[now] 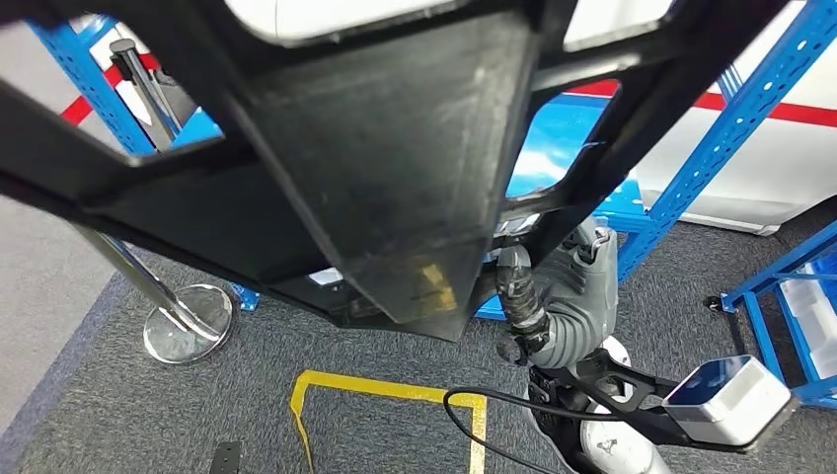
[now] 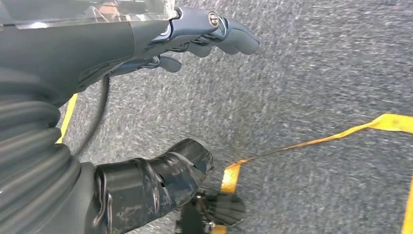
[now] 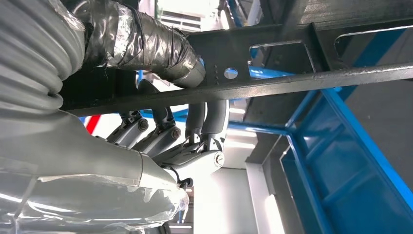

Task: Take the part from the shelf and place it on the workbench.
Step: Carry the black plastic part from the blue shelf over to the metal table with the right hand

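Curling around one bar of the black metal frame [image 3: 292, 83], my right fingers [image 3: 207, 122] hook it from one side while my taped thumb [image 3: 146, 44] presses from the other, so that hand [image 3: 185, 146] has the part clamped. My left hand [image 2: 195, 36] hangs beside me over the grey carpet [image 2: 316, 73], fingers apart and grasping nothing. The frame is up in front of my head, close, near the blue shelf rack [image 1: 730, 128] on the right.

As I judge it, the main risk is the lopsided hold. The frame looks wide and heavy, and I carry it on one thin bar with one hand. It could twist in my grasp and slide out, or swing down against my own arm. It could also catch a blue upright of the rack as I carry it clear, since the rack stands just beside it on the right.

Walking is the other worry. A black cable [image 1: 484, 415] hangs in the air from my right wrist's camera, and a chrome stanchion base [image 1: 188, 321] stands to the left. The frame blocks much of my forward sight, so I could snag or clip either.

Hidden from me: the counter, the far ends of the frame, and how firmly my fingertips close behind the bar.
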`<state>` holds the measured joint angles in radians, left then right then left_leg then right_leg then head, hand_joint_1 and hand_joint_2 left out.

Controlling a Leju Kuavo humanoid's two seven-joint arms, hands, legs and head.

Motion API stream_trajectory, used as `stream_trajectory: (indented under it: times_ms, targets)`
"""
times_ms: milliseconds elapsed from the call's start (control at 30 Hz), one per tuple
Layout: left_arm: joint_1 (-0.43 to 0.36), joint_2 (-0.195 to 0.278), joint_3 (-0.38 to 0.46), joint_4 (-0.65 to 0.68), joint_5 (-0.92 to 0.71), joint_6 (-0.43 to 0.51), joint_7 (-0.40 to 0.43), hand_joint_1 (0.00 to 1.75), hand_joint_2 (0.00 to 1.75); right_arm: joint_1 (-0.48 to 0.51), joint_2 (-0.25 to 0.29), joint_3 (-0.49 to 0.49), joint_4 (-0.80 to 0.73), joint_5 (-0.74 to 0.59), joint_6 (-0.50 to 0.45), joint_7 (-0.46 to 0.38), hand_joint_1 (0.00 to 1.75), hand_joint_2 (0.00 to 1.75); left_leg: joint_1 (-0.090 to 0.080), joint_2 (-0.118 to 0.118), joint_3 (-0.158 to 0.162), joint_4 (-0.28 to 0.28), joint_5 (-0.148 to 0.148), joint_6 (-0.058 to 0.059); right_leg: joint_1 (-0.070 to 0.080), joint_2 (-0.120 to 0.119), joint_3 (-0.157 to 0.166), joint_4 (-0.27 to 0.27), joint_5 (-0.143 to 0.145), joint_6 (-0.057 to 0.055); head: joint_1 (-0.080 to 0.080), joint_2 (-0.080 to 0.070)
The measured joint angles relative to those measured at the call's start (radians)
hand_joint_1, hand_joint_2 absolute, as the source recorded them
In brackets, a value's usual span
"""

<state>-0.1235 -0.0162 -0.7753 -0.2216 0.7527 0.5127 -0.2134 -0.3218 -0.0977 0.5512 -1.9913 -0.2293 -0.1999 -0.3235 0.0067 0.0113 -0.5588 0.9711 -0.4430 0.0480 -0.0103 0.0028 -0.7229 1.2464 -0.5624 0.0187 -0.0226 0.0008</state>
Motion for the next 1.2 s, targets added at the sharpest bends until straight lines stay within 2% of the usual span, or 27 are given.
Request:
stream_trajectory:
  times_ms: [33, 67, 100, 133, 200, 233, 267, 333, 367, 433, 500, 567, 633, 667, 700, 767, 800, 867, 900, 933, 967, 1033, 1067, 1100, 1133, 1167, 1200]
  targets:
    - [0.0, 0.0, 0.0, 0.0, 0.0, 0.0, 0.0, 0.0, 1.75, 0.002, -0.001, 0.0, 0.0, 0.0, 0.0, 0.0, 1.75, 1.75, 0.0, 0.0, -0.017, 0.005, 0.01, -0.001, -0.002, 0.0, 0.001, 0.042, -0.004, 0.003, 0.0, 0.0]
    - [0.0, 0.0, -0.001, 0.0, 0.0, 0.0, 0.0, 0.0, 1.75, 0.003, -0.001, 0.0, 0.0, 0.0, 0.0, 0.0, 1.75, 1.75, 0.001, 0.0, -0.036, 0.011, 0.02, -0.004, -0.003, 0.0, 0.015, 0.055, 0.014, 0.005, 0.0, 0.0]
    - [0.001, 0.0, -0.001, 0.0, 0.0, 0.0, 0.0, 0.0, 1.75, 0.004, -0.002, 0.0, 0.0, 0.001, 0.0, 0.0, 1.75, 1.75, 0.002, 0.0, -0.054, 0.019, 0.028, -0.007, -0.006, 0.0, 0.047, 0.034, 0.042, 0.007, 0.0, 0.0]
    - [0.001, 0.0, -0.002, 0.0, 0.0, -0.001, 0.0, 0.0, 1.75, 0.004, -0.002, 0.0, 0.0, 0.001, 0.0, 0.0, 1.75, 1.75, 0.003, 0.0, -0.072, 0.03, 0.036, -0.012, -0.008, -0.001, 0.095, -0.018, 0.062, 0.008, 0.0, 0.0]
    - [0.001, -0.001, -0.004, 0.0, 0.0, -0.001, 0.0, 0.0, 1.75, 0.004, -0.003, 0.0, -0.002, 0.003, 0.0, 0.0, 1.75, 1.75, 0.002, -0.002, -0.1, 0.05, 0.047, -0.022, -0.006, 0.0, 0.187, -0.146, 0.054, 0.003, 0.0, 0.0]
    - [0.001, -0.001, -0.004, 0.0, 0.0, -0.001, 0.0, 0.0, 1.75, 0.004, -0.003, 0.0, -0.004, 0.003, 0.0, 0.0, 1.75, 1.75, 0.001, -0.003, -0.107, 0.056, 0.053, -0.029, -0.003, 0.002, 0.21, -0.186, 0.04, -0.003, 0.001, 0.0]
    - [0.001, -0.001, -0.004, 0.0, 0.0, 0.0, 0.0, 0.0, 1.75, 0.004, -0.003, 0.0, -0.005, 0.004, 0.0, 0.0, 1.75, 1.75, 0.0, -0.004, -0.111, 0.058, 0.061, -0.035, 0.0, 0.003, 0.214, -0.203, 0.033, -0.01, 0.001, 0.0]
    - [0.003, 0.001, -0.005, 0.0, 0.0, 0.0, 0.0, 0.0, 1.75, 0.004, -0.004, 0.0, -0.007, 0.005, 0.0, 0.0, 1.75, 1.75, 0.003, -0.007, -0.118, 0.058, 0.07, -0.048, -0.001, 0.002, 0.195, -0.205, 0.049, -0.027, 0.005, 0.0]
    - [0.004, 0.002, -0.005, 0.0, 0.001, 0.0, 0.0, 0.0, 1.75, 0.004, -0.004, 0.0, -0.007, 0.005, 0.0, 0.0, 1.75, 1.75, 0.005, -0.009, -0.127, 0.069, 0.054, -0.054, -0.003, 0.001, 0.186, -0.205, 0.061, -0.036, 0.004, 0.0]
    - [0.006, 0.002, -0.006, 0.0, 0.002, -0.001, 0.0, 0.0, 1.75, 0.004, -0.004, 0.001, -0.007, 0.005, 0.0, 0.001, 1.75, 1.75, 0.007, -0.011, -0.149, 0.12, -0.02, -0.064, -0.006, -0.002, 0.165, -0.208, 0.084, -0.048, -0.001, 0.0]
    - [0.006, 0.001, -0.006, 0.0, 0.003, -0.001, 0.001, 0.0, 1.75, 0.004, -0.004, 0.001, -0.007, 0.005, 0.002, 0.001, 1.75, 1.75, 0.008, -0.011, -0.169, 0.21, -0.105, -0.07, -0.005, -0.002, 0.141, -0.208, 0.103, -0.053, -0.004, 0.0]
    - [0.005, 0.001, -0.006, 0.0, 0.006, -0.001, 0.0, 0.0, 1.75, 0.005, -0.004, 0.001, -0.007, 0.004, 0.003, 0.001, 1.75, 1.75, 0.009, -0.011, -0.175, 0.305, -0.14, -0.074, -0.003, -0.003, 0.108, -0.206, 0.128, -0.053, -0.004, 0.0]
    - [0.004, 0.001, -0.006, 0.0, 0.011, 0.0, -0.001, 0.0, 1.75, 0.005, -0.004, 0.001, -0.007, -0.003, 0.004, 0.0, 1.75, 1.75, 0.008, -0.011, -0.136, 0.32, -0.099, -0.07, 0.0, -0.003, 0.072, -0.203, 0.153, -0.051, -0.005, 0.0]
    - [0.004, 0.001, -0.006, 0.0, 0.013, 0.001, -0.001, 0.0, 1.75, 0.005, -0.004, 0.001, -0.007, -0.007, 0.004, 0.0, 1.75, 1.75, 0.007, -0.011, -0.092, 0.28, -0.074, -0.064, 0.001, -0.003, 0.056, -0.202, 0.165, -0.05, -0.005, 0.0]
    - [0.003, 0.001, -0.006, 0.0, 0.014, 0.001, -0.001, 0.0, 1.75, 0.005, -0.004, 0.001, -0.007, -0.011, 0.004, -0.001, 1.75, 1.75, 0.005, -0.012, -0.036, 0.217, -0.067, -0.056, 0.002, -0.003, 0.044, -0.201, 0.176, -0.048, -0.005, 0.0]
    - [-0.002, 0.001, -0.006, 0.0, 0.016, 0.002, 0.0, 0.0, 1.75, 0.004, -0.004, 0.001, -0.007, -0.018, 0.004, -0.004, 1.75, 1.75, -0.004, -0.013, 0.064, 0.079, -0.093, -0.041, 0.002, -0.006, 0.033, -0.202, 0.197, -0.039, -0.004, 0.0]
    - [-0.004, 0.001, -0.006, 0.0, 0.016, 0.002, 0.001, 0.0, 1.75, 0.004, -0.003, 0.001, -0.007, -0.021, 0.004, -0.005, 1.75, 1.75, -0.008, -0.013, 0.087, 0.039, -0.105, -0.035, 0.001, -0.007, 0.033, -0.206, 0.207, -0.033, -0.005, 0.0]
    - [-0.004, 0.001, -0.006, 0.0, 0.016, 0.002, 0.005, 0.0, 1.75, 0.005, -0.004, 0.001, -0.006, -0.024, 0.003, -0.008, 1.75, 1.75, -0.012, -0.013, 0.084, 0.018, -0.092, -0.027, 0.0, -0.009, 0.032, -0.221, 0.231, -0.02, -0.008, 0.0]
    - [-0.004, 0.0, -0.007, 0.0, 0.017, 0.001, 0.007, 0.0, 1.75, 0.005, -0.004, 0.001, -0.006, -0.025, 0.002, -0.01, 1.75, 1.75, -0.01, -0.01, 0.078, 0.012, -0.078, -0.022, -0.001, -0.008, 0.026, -0.223, 0.228, -0.016, -0.008, 0.0]
    - [-0.002, -0.001, -0.007, 0.0, 0.019, 0.001, 0.009, 0.0, 1.75, 0.007, -0.005, 0.001, -0.005, -0.025, 0.002, -0.01, 1.75, 1.75, -0.007, -0.006, 0.068, 0.008, -0.062, -0.016, -0.001, -0.007, 0.015, -0.209, 0.203, -0.011, -0.006, 0.0]
    - [0.0, -0.002, -0.007, 0.0, 0.02, 0.001, 0.01, 0.0, 1.75, 0.008, -0.007, 0.001, -0.005, -0.024, 0.001, -0.01, 1.75, 1.75, -0.005, -0.003, 0.056, 0.004, -0.046, -0.012, -0.001, -0.006, 0.0, -0.177, 0.158, -0.007, -0.004, 0.0]
    - [0.002, -0.002, -0.007, 0.0, 0.022, 0.001, 0.009, 0.0, 1.75, 0.01, -0.01, 0.001, -0.005, -0.023, 0.0, -0.011, 1.75, 1.75, -0.004, 0.001, 0.024, 0.006, -0.021, -0.005, -0.004, -0.006, -0.028, -0.063, 0.052, -0.002, -0.002, 0.0]
    - [0.001, -0.002, -0.007, 0.0, 0.022, 0.001, 0.007, 0.0, 1.75, 0.011, -0.012, 0.001, -0.005, -0.023, 0.0, -0.011, 1.75, 1.75, -0.005, 0.001, 0.006, 0.008, -0.011, -0.004, -0.004, -0.006, -0.031, -0.008, 0.03, 0.0, -0.002, 0.0]
    - [0.001, -0.003, -0.007, 0.0, 0.022, 0.002, 0.005, 0.0, 1.75, 0.012, -0.013, 0.001, -0.004, -0.023, 0.0, -0.01, 1.75, 1.75, -0.005, 0.0, -0.013, 0.012, 0.0, -0.004, -0.004, -0.005, -0.025, 0.029, 0.036, 0.001, -0.002, 0.0]
    - [0.0, -0.004, -0.007, 0.0, 0.022, 0.002, 0.003, 0.0, 1.75, 0.012, -0.014, 0.001, -0.004, -0.023, -0.001, -0.01, 1.75, 1.75, -0.005, 0.0, -0.033, 0.017, 0.009, -0.006, -0.004, -0.005, -0.007, 0.04, 0.063, 0.002, -0.001, 0.0]
    - [0.001, -0.005, -0.007, 0.0, 0.023, 0.002, 0.001, 0.0, 1.75, 0.011, -0.015, 0.001, -0.003, -0.023, -0.001, -0.01, 1.75, 1.75, -0.004, -0.005, -0.053, 0.024, 0.018, -0.01, -0.004, -0.003, 0.027, 0.022, 0.092, 0.0, -0.002, 0.0]
    - [0.001, -0.007, -0.007, 0.0, 0.025, 0.002, 0.001, 0.0, 1.75, 0.011, -0.016, 0.001, -0.002, -0.023, 0.0, -0.01, 1.75, 1.75, -0.004, -0.009, -0.071, 0.033, 0.026, -0.016, -0.005, 0.007, 0.075, -0.024, 0.099, -0.003, -0.002, 0.0]
